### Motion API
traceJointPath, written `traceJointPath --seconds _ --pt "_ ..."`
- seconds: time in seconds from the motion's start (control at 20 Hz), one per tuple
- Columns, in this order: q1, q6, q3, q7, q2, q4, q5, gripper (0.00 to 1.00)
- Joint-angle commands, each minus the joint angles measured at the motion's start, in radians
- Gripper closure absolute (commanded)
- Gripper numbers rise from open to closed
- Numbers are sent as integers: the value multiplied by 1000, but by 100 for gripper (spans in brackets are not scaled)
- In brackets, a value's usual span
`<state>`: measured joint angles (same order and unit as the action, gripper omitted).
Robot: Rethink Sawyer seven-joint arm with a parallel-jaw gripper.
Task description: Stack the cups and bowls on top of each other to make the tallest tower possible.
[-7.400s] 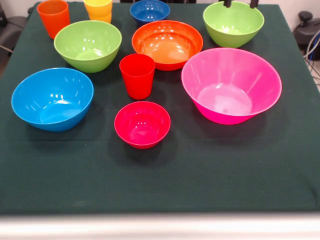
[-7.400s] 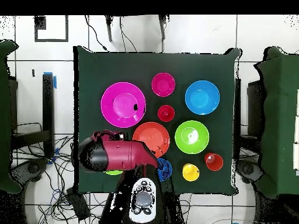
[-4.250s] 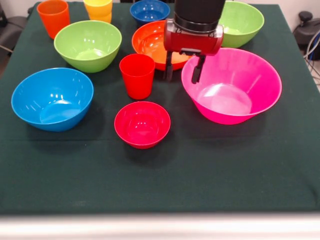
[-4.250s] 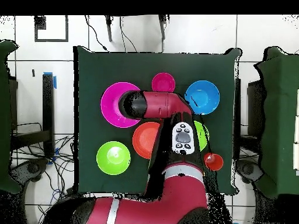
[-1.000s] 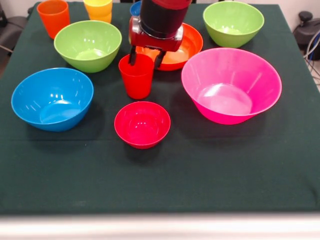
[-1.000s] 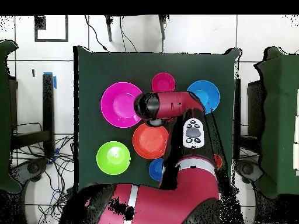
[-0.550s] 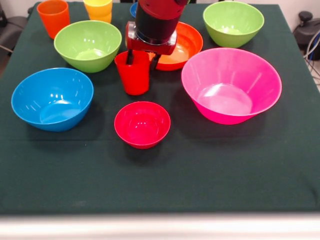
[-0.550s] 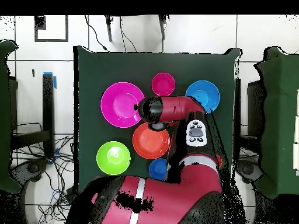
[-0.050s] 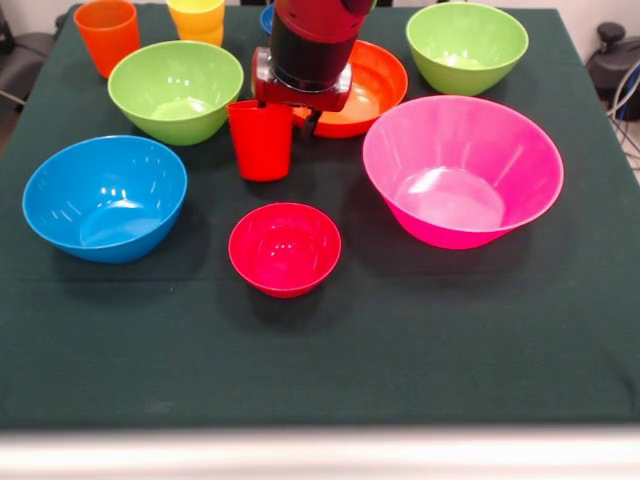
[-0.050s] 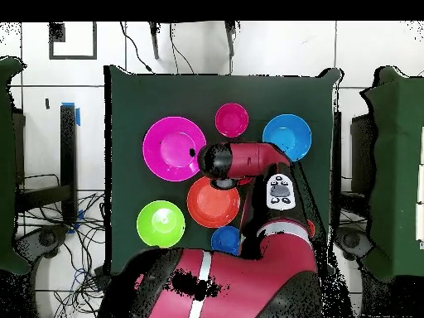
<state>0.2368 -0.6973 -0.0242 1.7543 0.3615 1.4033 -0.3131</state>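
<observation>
My gripper [image 9: 287,118] is open at the red cup [image 9: 261,142], with one finger inside its rim and the other outside its right wall. The cup stands upright in front of the orange bowl [image 9: 368,82]. The big pink bowl [image 9: 460,170] stands empty to the right, and the small crimson bowl [image 9: 285,248] sits empty in front of the cup. In the overhead view the arm's head [image 10: 218,160] hides the red cup, between the pink bowl [image 10: 170,147] and the orange bowl [image 10: 211,203].
A light blue bowl [image 9: 105,197] stands at the left. Lime green bowls sit at the back left [image 9: 176,90] and back right [image 9: 467,45]. An orange cup [image 9: 106,35] and a yellow cup [image 9: 197,18] stand at the far left corner. The dark blue bowl [image 10: 224,240] is mostly hidden behind the arm.
The gripper came down to the red cup's rim, and the cup has shifted up and slightly left in the front view. The orange bowl has shifted slightly back; the other bowls and cups have not moved.
</observation>
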Motion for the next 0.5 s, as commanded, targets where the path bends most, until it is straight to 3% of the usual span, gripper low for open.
traceJointPath --seconds 0.05,0.1,0.5 --pt "5 120 153 -49 -4 93 -40 0" --pt "8 126 157 -52 -1 100 -39 100" --pt "6 57 168 -64 2 65 -20 100"
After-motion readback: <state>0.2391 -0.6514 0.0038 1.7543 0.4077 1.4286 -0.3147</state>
